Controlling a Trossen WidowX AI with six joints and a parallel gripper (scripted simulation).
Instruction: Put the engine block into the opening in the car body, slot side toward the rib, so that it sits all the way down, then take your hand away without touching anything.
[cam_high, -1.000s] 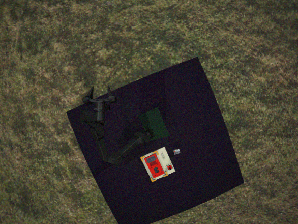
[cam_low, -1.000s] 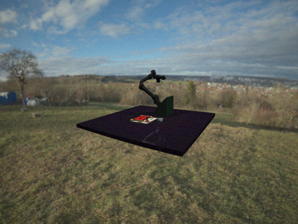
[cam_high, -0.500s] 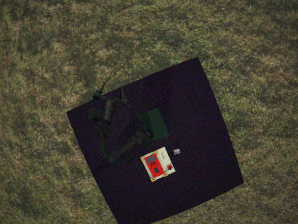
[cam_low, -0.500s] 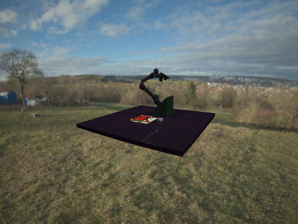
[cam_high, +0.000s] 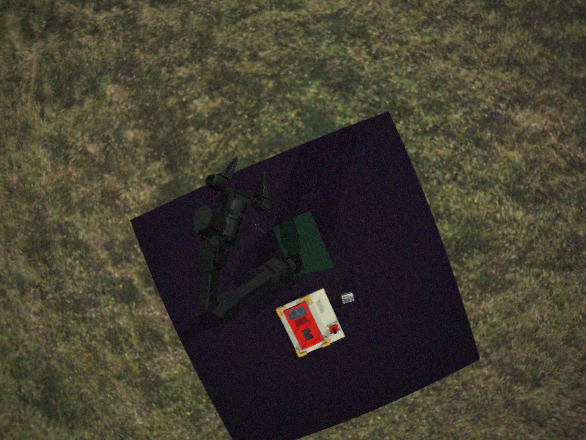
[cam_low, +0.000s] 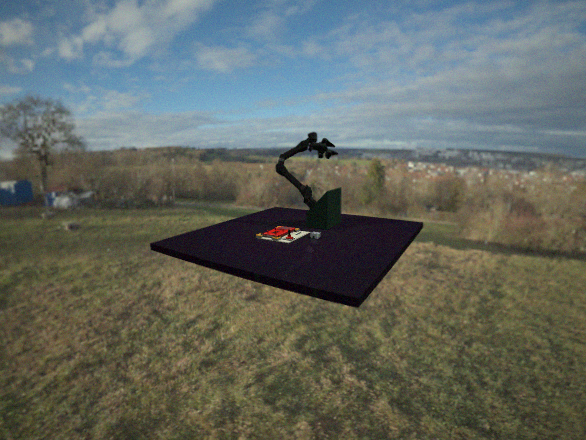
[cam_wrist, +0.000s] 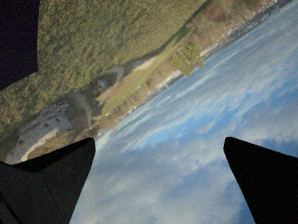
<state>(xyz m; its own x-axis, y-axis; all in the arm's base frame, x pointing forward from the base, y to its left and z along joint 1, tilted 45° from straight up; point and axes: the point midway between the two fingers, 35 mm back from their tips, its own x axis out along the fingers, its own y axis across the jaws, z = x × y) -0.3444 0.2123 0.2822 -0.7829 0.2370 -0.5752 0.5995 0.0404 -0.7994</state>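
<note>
My gripper (cam_high: 250, 166) (cam_low: 335, 148) (cam_wrist: 161, 145) is open and empty, high in the air near the table's far edge, well away from the car. The red car body (cam_high: 314, 336) (cam_low: 281, 230) lies on a cream board (cam_high: 326, 306) (cam_low: 300, 239) with yellow corner pieces. A dark grey patch and a black patch show in its top; the slot and rib are too small to tell. A small silvery-grey block (cam_high: 347, 298) (cam_low: 315, 235), seemingly the engine block, lies on the table just beside the board, outside the car body.
A small red piece with a black part (cam_high: 333, 329) (cam_low: 290, 235) is on the board beside the car body. A tall dark green block (cam_high: 316, 245) (cam_low: 325, 215) stands by the arm's base. The dark table (cam_high: 390, 280) (cam_low: 320, 265) has grass around it.
</note>
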